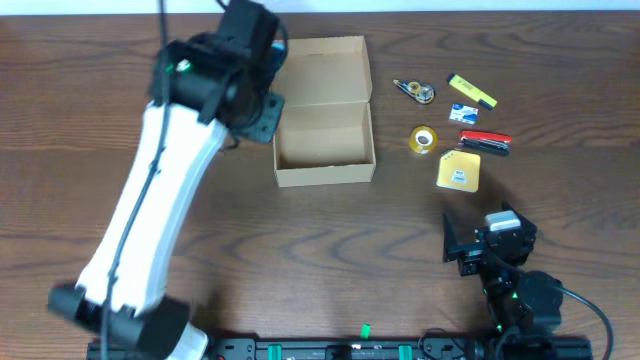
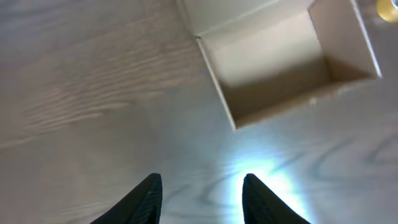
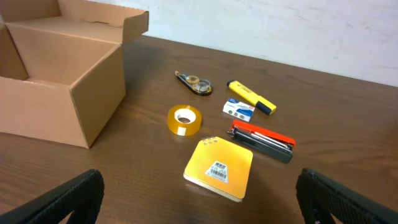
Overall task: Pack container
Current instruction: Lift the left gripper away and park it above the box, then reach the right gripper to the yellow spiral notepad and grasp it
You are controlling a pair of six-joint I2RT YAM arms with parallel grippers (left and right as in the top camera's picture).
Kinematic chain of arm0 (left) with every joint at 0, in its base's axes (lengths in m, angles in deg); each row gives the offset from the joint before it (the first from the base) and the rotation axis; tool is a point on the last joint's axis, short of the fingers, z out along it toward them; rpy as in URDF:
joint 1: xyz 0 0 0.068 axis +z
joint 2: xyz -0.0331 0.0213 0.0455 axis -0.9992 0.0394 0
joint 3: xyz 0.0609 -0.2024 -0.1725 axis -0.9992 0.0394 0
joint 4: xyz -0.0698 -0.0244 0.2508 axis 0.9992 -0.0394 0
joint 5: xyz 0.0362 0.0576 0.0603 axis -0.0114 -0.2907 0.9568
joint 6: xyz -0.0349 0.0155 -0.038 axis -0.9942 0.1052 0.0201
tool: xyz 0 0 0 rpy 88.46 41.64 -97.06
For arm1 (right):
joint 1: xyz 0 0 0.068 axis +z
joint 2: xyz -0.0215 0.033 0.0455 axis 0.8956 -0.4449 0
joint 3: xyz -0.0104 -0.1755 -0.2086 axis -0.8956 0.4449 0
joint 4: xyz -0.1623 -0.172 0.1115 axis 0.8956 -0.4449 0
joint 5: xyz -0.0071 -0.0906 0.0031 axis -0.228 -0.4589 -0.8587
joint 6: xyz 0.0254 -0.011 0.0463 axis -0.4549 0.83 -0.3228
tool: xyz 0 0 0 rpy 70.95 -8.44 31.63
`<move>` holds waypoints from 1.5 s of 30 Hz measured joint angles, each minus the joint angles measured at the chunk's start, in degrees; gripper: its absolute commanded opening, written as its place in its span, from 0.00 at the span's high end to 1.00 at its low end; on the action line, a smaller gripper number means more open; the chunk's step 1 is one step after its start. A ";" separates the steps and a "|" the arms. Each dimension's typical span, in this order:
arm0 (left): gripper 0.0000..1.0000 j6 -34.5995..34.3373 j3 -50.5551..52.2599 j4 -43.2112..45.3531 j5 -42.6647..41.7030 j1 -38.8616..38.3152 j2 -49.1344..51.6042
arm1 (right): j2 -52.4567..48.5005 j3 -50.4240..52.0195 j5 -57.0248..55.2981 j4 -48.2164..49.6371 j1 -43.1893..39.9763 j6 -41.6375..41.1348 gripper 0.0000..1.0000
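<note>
Overhead, left arm [image 1: 150, 200] hiding left edge of container [image 1: 325, 176]

In the overhead view the left arm [image 1: 150, 190] is smeared by motion and overlaps the left edge of the container [image 1: 325, 174]. The left gripper [image 2: 202, 180] is partly hidden under the arm there. The left wrist view is blurred everywhere. Its top edge cuts the container's lid, and its corner cuts a yellow thing [image 2: 388, 9] right of the container. In the right wrist view the left edge cuts the container, and the print on the yellow pad [image 3: 219, 168] right of it is too small to read.
</note>
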 measured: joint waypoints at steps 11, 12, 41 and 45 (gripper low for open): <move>0.58 8.20 -0.42 -10.95 -3.32 0.02 -8.26 | 0.00 0.00 0.00 0.00 0.00 0.00 0.01; 0.57 8.39 -0.42 -10.97 -3.48 0.02 -8.46 | 0.00 0.00 0.00 0.00 0.00 0.00 0.01; 0.05 9.44 -0.42 -10.93 -5.40 0.02 -9.38 | 0.00 0.00 0.00 0.00 0.00 0.00 0.01; 0.05 9.44 -0.42 -10.93 -5.40 0.02 -9.38 | 0.00 0.00 0.09 0.00 0.00 0.00 0.01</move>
